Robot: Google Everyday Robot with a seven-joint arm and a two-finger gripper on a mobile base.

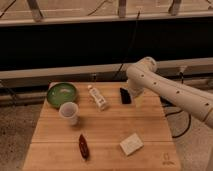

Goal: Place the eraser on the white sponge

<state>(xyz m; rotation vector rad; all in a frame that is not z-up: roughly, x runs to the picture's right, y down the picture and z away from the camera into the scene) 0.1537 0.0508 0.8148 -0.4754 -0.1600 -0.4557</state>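
Observation:
The eraser (125, 95), a small black block, lies at the back of the wooden table (105, 132), right of centre. My gripper (136, 98) hangs at the end of the white arm (165, 90) just to the right of the eraser, well above the table and largely hidden by the wrist. It stands open and holds nothing. The white sponge (131, 144), a pale cream block, lies near the front right of the table, well in front of the eraser.
A green bowl (62, 93) sits at the back left with a white cup (68, 113) in front of it. A white bottle (98, 97) lies left of the eraser. A dark reddish-brown elongated object (83, 146) lies near the front edge.

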